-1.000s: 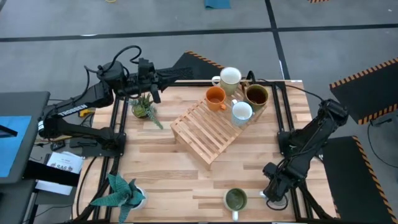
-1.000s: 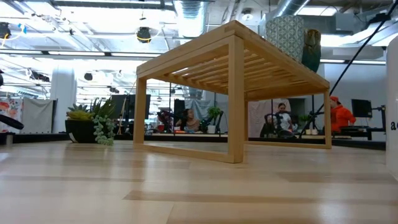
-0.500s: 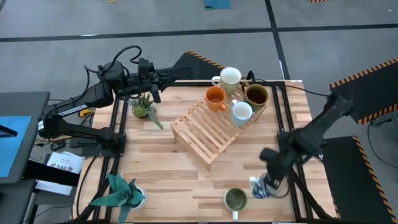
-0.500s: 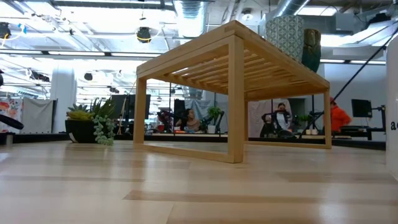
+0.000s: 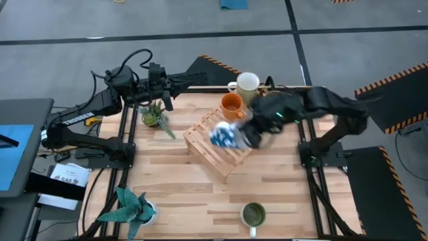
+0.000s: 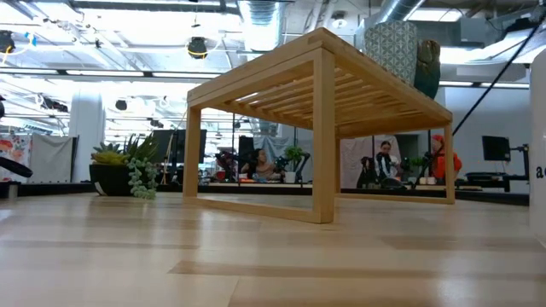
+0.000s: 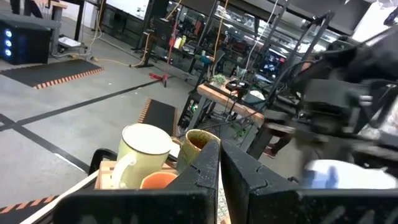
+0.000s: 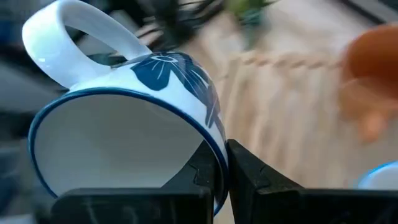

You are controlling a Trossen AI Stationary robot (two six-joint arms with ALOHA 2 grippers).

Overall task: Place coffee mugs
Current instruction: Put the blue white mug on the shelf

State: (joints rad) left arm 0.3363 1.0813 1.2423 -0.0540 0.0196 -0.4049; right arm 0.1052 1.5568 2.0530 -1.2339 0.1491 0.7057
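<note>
My right gripper [image 5: 239,136] is shut on the white mug with blue outside [image 5: 223,136] above the near-left part of the wooden slatted rack [image 5: 214,147]. The cream-white mug [image 5: 247,82] and the orange mug [image 5: 231,105] stand on the rack's far end. My right arm hides the dark brown and pale bluish mugs in the high view. The brown mug [image 7: 199,142] shows in the left wrist view. The mug with green inside [image 5: 253,215] stands on the table near its near edge. My left gripper [image 5: 164,90] waits shut at the far left, by a small plant [image 5: 154,115]. My right gripper holds the blue mug by its rim wall [image 8: 214,144], on the side opposite the handle [image 8: 93,37]. One finger [image 8: 202,171] is inside the mug and one finger [image 8: 245,169] is outside. The mug is lifted clear of the rack and tilted, its mouth toward the wrist.
A second potted plant [image 5: 130,206] stands at the table's near left corner. Bare wood lies between the rack and the green mug. In the low view the rack [image 6: 324,128] stands tall on the table, with people in the room behind.
My right gripper has lifted the blue mug off the table near the near right corner. It has swung up and toward the far left, and now holds the mug over the rack.
</note>
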